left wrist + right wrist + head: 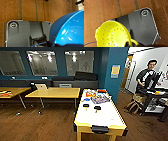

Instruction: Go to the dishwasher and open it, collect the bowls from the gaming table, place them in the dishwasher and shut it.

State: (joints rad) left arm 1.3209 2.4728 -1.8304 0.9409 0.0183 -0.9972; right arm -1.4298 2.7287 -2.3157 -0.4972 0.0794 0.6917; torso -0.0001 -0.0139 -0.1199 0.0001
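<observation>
White-topped gaming table (yellowish edge) on wooden floor

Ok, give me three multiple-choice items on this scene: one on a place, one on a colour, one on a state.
1. Where do the two black paddles lie?
A. on the white table
B. on the floor
C. on the yellow table

2. What colour is the bowl in the left wrist view?
A. red
B. blue
C. white

3. The yellow-green bowl in the right wrist view is:
A. solid-walled
B. full of water
C. pierced with small holes

Answers: 1 A, they sit mid-top on the white surface; 2 B, its glossy wall is bright blue; 3 C, dark holes dot its inside.
</observation>
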